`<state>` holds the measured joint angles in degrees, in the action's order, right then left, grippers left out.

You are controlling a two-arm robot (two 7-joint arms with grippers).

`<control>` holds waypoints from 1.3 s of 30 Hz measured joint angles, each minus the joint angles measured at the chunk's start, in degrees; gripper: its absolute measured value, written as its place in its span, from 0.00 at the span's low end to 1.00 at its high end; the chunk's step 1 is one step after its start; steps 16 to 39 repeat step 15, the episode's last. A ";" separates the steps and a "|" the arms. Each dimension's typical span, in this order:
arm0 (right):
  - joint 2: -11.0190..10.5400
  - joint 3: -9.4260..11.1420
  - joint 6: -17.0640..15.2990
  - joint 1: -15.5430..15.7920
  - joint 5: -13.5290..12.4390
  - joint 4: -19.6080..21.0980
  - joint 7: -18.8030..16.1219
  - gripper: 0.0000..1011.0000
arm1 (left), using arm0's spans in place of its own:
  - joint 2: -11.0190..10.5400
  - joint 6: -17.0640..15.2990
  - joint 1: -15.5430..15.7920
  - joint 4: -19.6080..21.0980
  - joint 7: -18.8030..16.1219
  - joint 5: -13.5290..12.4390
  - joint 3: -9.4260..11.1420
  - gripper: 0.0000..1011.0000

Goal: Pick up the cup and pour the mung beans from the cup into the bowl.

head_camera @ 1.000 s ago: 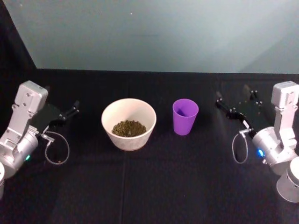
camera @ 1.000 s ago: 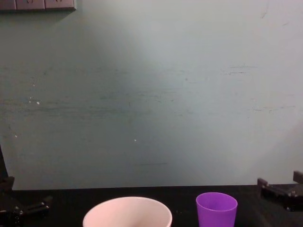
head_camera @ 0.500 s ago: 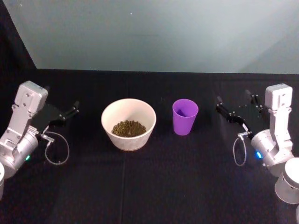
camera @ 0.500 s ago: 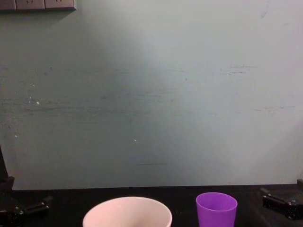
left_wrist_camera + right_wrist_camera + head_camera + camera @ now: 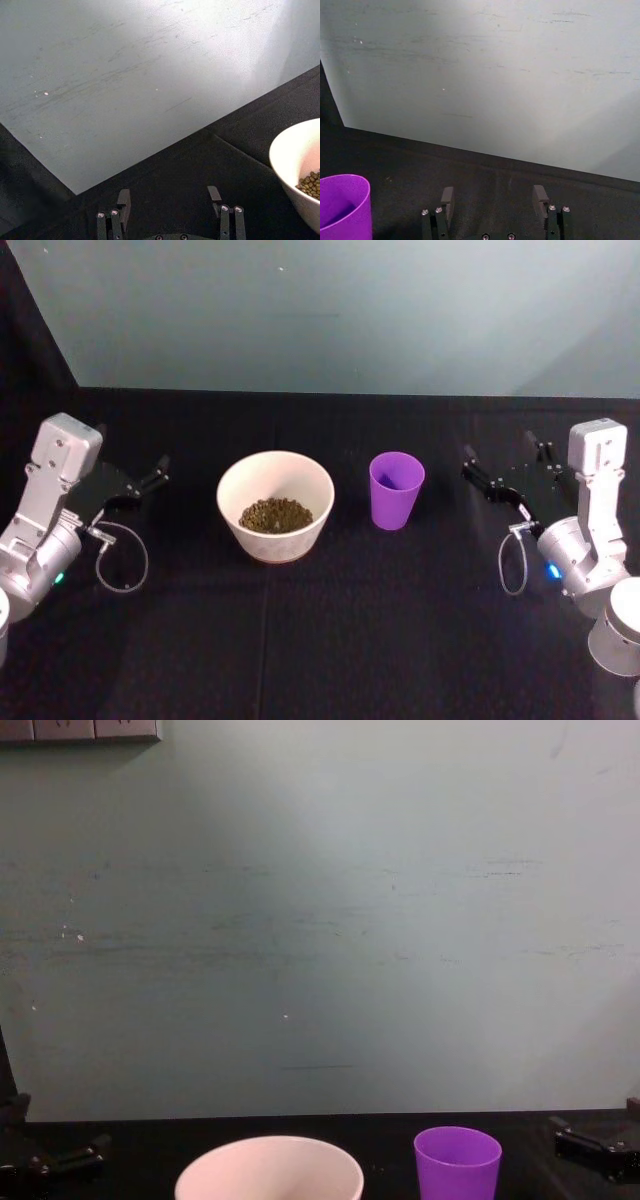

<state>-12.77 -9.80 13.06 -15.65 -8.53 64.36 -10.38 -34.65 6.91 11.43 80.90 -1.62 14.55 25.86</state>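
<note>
The purple cup point(image 5: 396, 490) stands upright on the black table, just right of the off-white bowl point(image 5: 275, 472). A heap of mung beans point(image 5: 276, 515) lies in the bowl, and the cup's inside shows plain purple. My right gripper point(image 5: 503, 465) hovers open and empty to the right of the cup, apart from it; the right wrist view has the cup point(image 5: 342, 205) at its edge. My left gripper point(image 5: 168, 192) is open and empty on the left side of the bowl point(image 5: 295, 165), well clear of it. The chest view catches the bowl's rim point(image 5: 268, 1165) and the cup point(image 5: 457, 1160).
The black cloth table point(image 5: 350, 620) ends at a pale green wall point(image 5: 330, 310) behind. Loose cable loops hang from both wrists, left point(image 5: 120, 560) and right point(image 5: 512, 560). Open cloth lies in front of the bowl and cup.
My right arm has drawn back and swung a little, carrying its gripper slightly away from the cup and lower. The left arm, cup and bowl have stayed put.
</note>
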 joint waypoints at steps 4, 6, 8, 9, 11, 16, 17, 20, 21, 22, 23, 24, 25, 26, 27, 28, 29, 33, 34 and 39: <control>-0.02 0.00 0.00 0.00 -0.04 0.02 -0.04 0.99 | 0.00 0.00 0.00 0.00 0.00 0.00 0.00 0.99; -0.03 0.00 0.00 0.00 -0.06 0.03 -0.06 0.99 | 0.00 0.00 0.00 0.00 0.00 0.00 0.00 0.99; -0.03 0.00 0.00 0.00 -0.07 0.03 -0.06 0.99 | 0.00 0.00 0.00 0.00 0.00 0.00 0.00 0.99; -0.03 0.00 0.00 0.00 -0.08 0.03 -0.06 0.99 | 0.00 0.00 0.00 0.00 0.00 0.00 0.00 0.99; -0.03 0.00 0.00 0.00 -0.09 0.03 -0.08 0.99 | 0.00 0.00 0.00 0.00 0.00 0.00 0.00 0.99; -0.03 0.00 0.00 0.00 -0.11 0.03 -0.09 0.99 | 0.00 0.00 0.00 0.00 0.00 0.00 0.00 0.99; -0.03 0.00 0.00 0.00 -0.11 0.03 -0.09 0.99 | 0.00 0.00 0.00 0.00 0.00 0.00 0.00 0.99; -0.03 0.00 0.00 0.00 -0.11 0.03 -0.09 0.99 | 0.00 0.00 0.00 0.00 0.00 0.00 0.00 0.99; -0.03 0.00 0.00 0.00 -0.11 0.03 -0.09 0.99 | 0.00 0.00 0.00 0.00 0.00 0.00 0.00 0.99; -0.03 0.00 0.00 0.00 -0.11 0.03 -0.09 0.99 | 0.00 0.00 0.00 0.00 0.00 0.00 0.00 0.99; -0.03 0.00 0.00 0.00 -0.11 0.03 -0.09 0.99 | 0.00 0.00 0.00 0.00 0.00 0.00 0.00 0.99; -0.03 0.00 0.00 0.00 -0.11 0.03 -0.09 0.99 | 0.00 0.00 0.00 0.00 0.00 0.00 0.00 0.99; -0.03 0.00 0.00 0.00 -0.11 0.03 -0.09 0.99 | 0.00 0.00 0.00 0.00 0.00 0.00 0.00 0.99; -0.03 0.00 0.00 0.00 -0.11 0.03 -0.09 0.99 | 0.00 0.00 0.00 0.00 0.00 0.00 0.00 0.99; -0.03 0.00 0.00 0.00 -0.11 0.03 -0.09 0.99 | 0.00 0.00 0.00 0.00 0.00 0.00 0.00 0.99; -0.03 0.00 0.00 0.00 -0.11 0.03 -0.09 0.99 | 0.00 0.00 0.00 0.00 0.00 0.00 0.00 0.99; -0.03 0.00 0.00 0.00 -0.11 0.03 -0.09 0.99 | 0.00 0.00 0.00 0.00 0.00 0.00 0.00 0.99; -0.03 0.00 0.00 0.00 -0.11 0.03 -0.09 0.99 | 0.00 0.00 0.00 0.00 0.00 0.00 0.00 0.99; -0.03 0.00 0.00 0.00 -0.11 0.03 -0.09 0.99 | 0.00 0.00 0.00 0.00 0.00 0.00 0.00 0.99; -0.03 0.00 0.00 0.00 -0.11 0.03 -0.09 0.99 | 0.00 0.00 0.00 0.00 0.00 0.00 0.00 0.99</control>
